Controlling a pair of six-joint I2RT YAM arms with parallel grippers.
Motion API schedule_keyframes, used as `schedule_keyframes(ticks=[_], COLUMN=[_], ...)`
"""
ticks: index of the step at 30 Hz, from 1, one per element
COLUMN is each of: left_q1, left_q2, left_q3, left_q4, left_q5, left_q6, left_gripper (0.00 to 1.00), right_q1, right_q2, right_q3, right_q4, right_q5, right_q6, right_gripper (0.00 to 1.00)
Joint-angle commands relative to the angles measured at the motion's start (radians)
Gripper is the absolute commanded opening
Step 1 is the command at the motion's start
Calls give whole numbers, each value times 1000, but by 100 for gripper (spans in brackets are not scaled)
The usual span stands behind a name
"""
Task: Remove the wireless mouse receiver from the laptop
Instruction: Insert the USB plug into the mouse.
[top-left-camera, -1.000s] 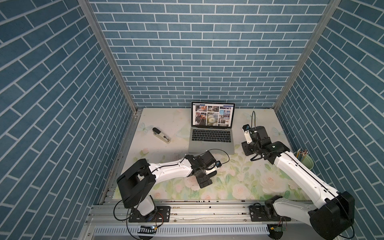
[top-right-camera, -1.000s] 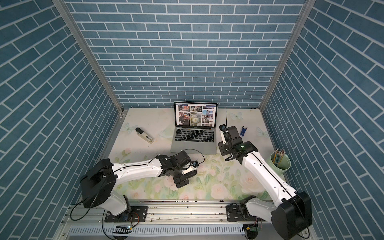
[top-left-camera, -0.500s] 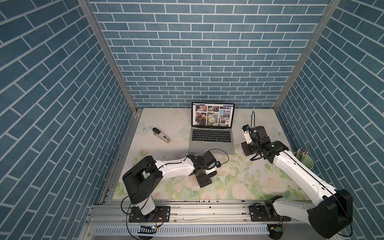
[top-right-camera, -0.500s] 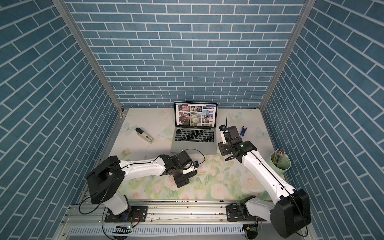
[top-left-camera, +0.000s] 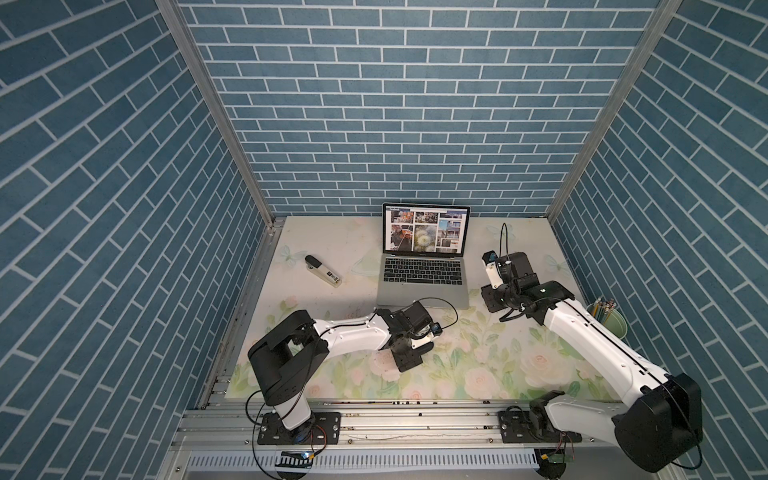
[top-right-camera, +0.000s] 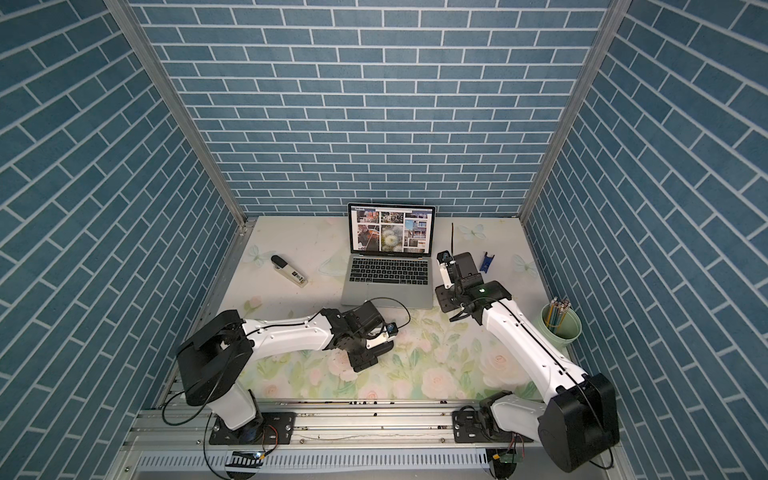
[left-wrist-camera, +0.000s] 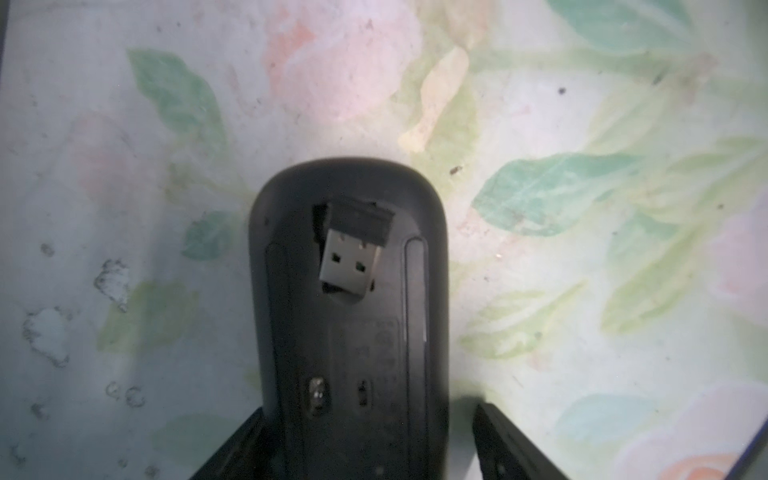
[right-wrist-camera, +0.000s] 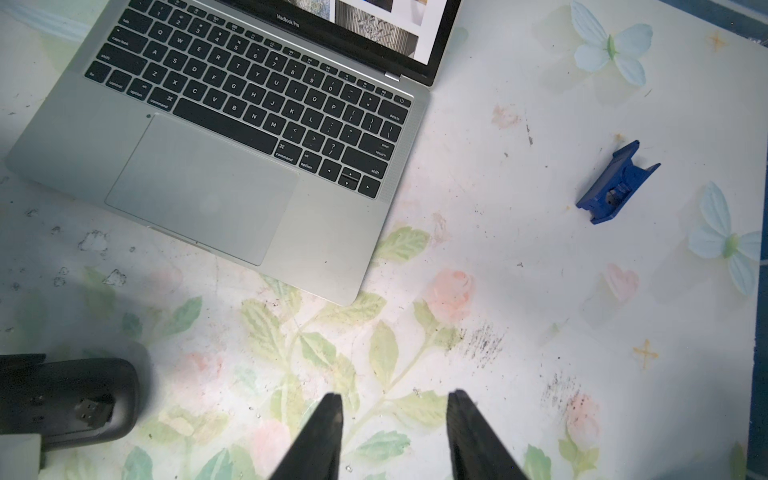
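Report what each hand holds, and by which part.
Nothing is gripped. The left hand straddles one end of the upturned mouse, one finger clear of it. The right hand is open and empty.

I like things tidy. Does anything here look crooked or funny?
Yes. The black mouse lies belly-up on the flowery table. The wireless mouse receiver sits crooked in the pocket on the mouse's underside. It is tilted, with its metal plug showing, instead of tucked in straight.
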Motion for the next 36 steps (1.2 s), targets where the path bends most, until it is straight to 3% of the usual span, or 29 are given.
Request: schedule_keyframes(ticks=[1, 14, 21, 30, 36], left_q1=[8, 15, 17, 18, 18], left_q2=[32, 63, 64, 81, 81], left_q3=[12, 21, 21, 28, 30], left_q4=[-14, -22, -24, -29, -29], left_q5=[3, -1, 0, 0, -1], left_q6=[10, 15, 15, 14, 12], left_gripper=[74, 68, 60, 56, 57], right_q1=[-6, -11, -12, -10, -11], right_q2=[11, 26, 18, -28, -35], right_q3=[-7, -7, -28, -105, -244], right_q4=[8, 15, 19, 89, 267], right_q5=[-10, -22, -68, -276, -597], right_q6=[-22, -30, -20, 73, 334], right_gripper=[45, 44, 42, 38, 29])
